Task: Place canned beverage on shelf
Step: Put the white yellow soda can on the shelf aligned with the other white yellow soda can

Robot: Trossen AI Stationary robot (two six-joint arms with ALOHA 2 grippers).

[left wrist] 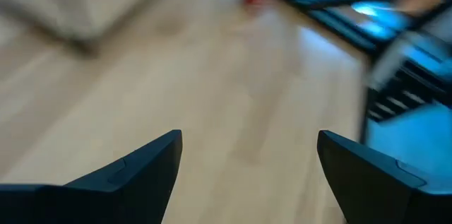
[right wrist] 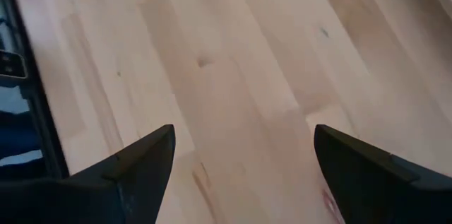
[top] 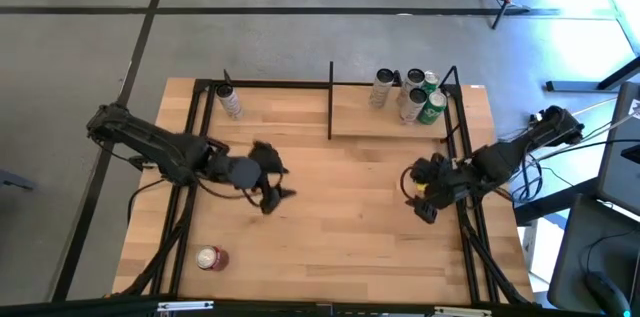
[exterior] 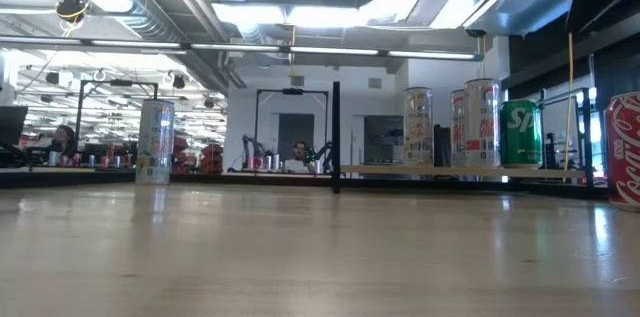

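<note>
**Both arms over the table, 5 cans on the shelf**

The shelf (top: pixel 390 127) lies along the table's (top: pixel 340 227) far edge, toward the right; its black rails (top: pixel 331 102) frame a light-wood board. On the shelf's right end stand 5 cans in a tight cluster — 3 silver cans (top: pixel 382 87) and 2 green cans (top: pixel 432 107); the low view shows them upright (exterior: pixel 483 122), a green can (exterior: pixel 520 132) at the cluster's right. A further silver can (top: pixel 230 102) stands upright on the table, left of the shelf and well apart from it (exterior: pixel 155 141). A red can (top: pixel 211 258) lies near the table's front-left corner, far from the shelf; the low view does not show it.

The left gripper (top: pixel 272 183) is over the table left of and in front of the shelf — fingers (left wrist: pixel 134 174) spread wide, nothing between them. The right gripper (top: pixel 422 197) is in front of the shelf's right end, fingers (right wrist: pixel 138 164) likewise apart and empty, above bare wood. A seated person (exterior: pixel 298 154) shows in the room behind the shelf.
</note>
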